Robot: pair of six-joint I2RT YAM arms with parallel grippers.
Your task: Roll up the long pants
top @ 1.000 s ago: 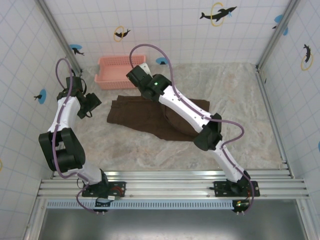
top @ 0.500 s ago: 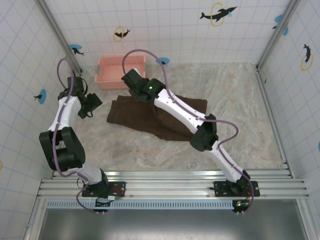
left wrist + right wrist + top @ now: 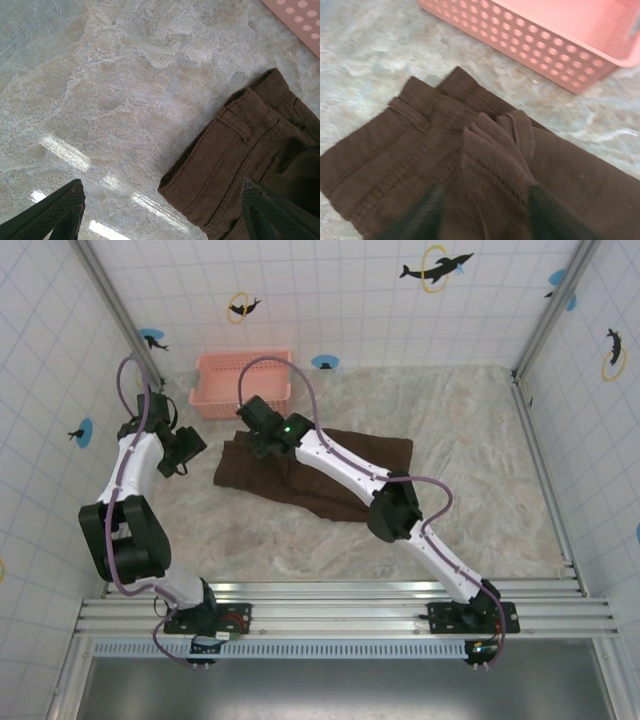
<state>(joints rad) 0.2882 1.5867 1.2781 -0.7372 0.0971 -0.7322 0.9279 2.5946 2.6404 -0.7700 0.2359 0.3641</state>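
Observation:
The long pants lie flat on the marble table, dark brown, with the waistband at the left. My right gripper hovers low over the waist end. In the right wrist view its blurred fingers stand apart, open, with a bunched ridge of pants cloth rising between them above the flat pants. My left gripper hangs open just left of the pants. In the left wrist view its fingertips straddle bare table and the waistband corner of the pants, touching neither.
A pink perforated basket stands just behind the waist end, close to the right gripper; it also shows as the basket and the basket. The right arm stretches across the trouser legs. Tiled walls enclose the table.
My right gripper has moved left and nearer, from beside the basket onto the waist end of the pants, and its jaws have parted. The left arm has barely moved.

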